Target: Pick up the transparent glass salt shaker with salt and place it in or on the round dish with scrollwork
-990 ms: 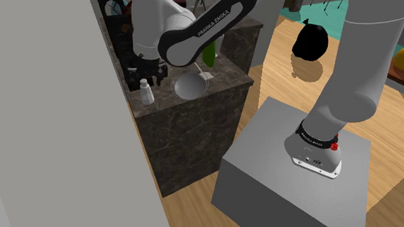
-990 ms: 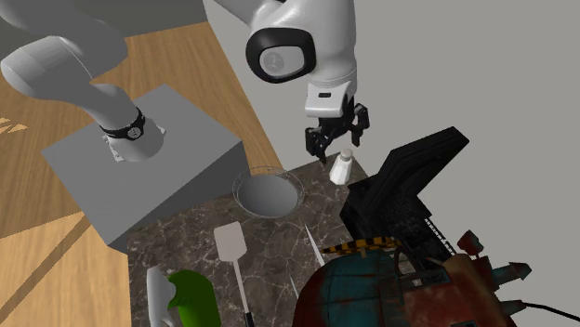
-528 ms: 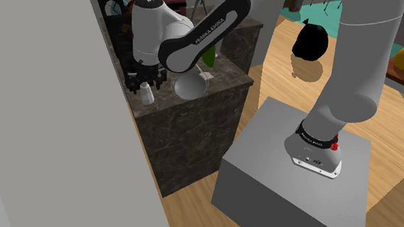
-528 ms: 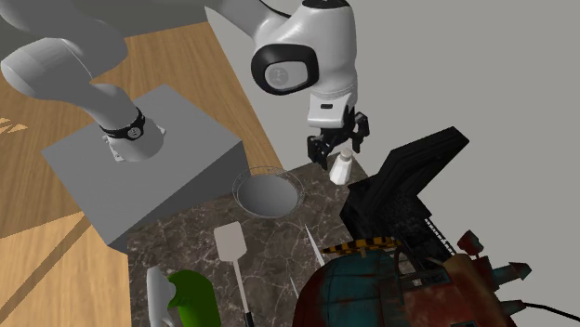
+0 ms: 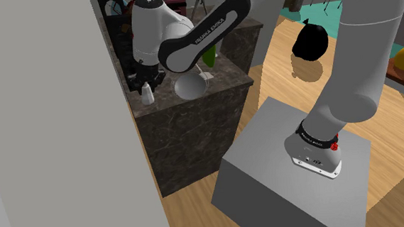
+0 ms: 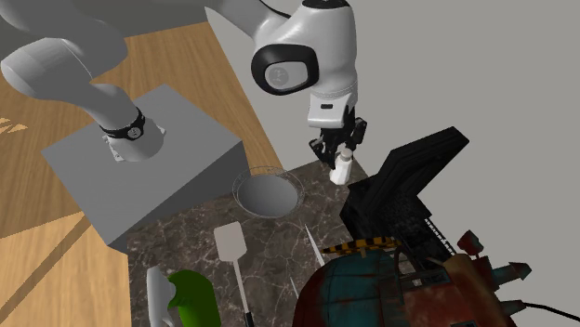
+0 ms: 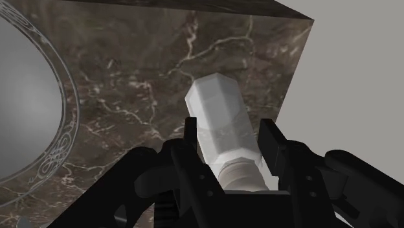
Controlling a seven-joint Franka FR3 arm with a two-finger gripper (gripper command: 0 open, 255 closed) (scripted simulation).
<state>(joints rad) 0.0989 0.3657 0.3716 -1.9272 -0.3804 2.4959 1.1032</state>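
The salt shaker (image 7: 220, 126) is a pale, faceted bottle with a ribbed neck, standing near the corner of the dark marble counter (image 7: 136, 78). My black gripper (image 7: 230, 139) is shut on it, one finger (image 7: 190, 133) pressed to each side just below the neck. The second exterior view shows the shaker (image 6: 340, 170) under the gripper (image 6: 340, 153), its base at the counter top. In the shoulder view the shaker (image 5: 147, 95) sits below the gripper (image 5: 148, 82). The round dish (image 6: 245, 182), grey with a scrollwork rim (image 7: 63, 129), lies beside the shaker toward the stand.
A white spatula (image 6: 232, 247), a green object (image 6: 192, 295), a black angular appliance (image 6: 409, 186) and a red-and-teal rounded object (image 6: 390, 293) crowd the counter beyond the dish. A grey wall (image 5: 52, 124) stands close beside the counter. The grey stand (image 5: 289, 168) is on the wooden floor.
The gripper came down over the shaker with its fingers apart, then the fingers closed onto the shaker's sides. The shaker now leans slightly in the grip.
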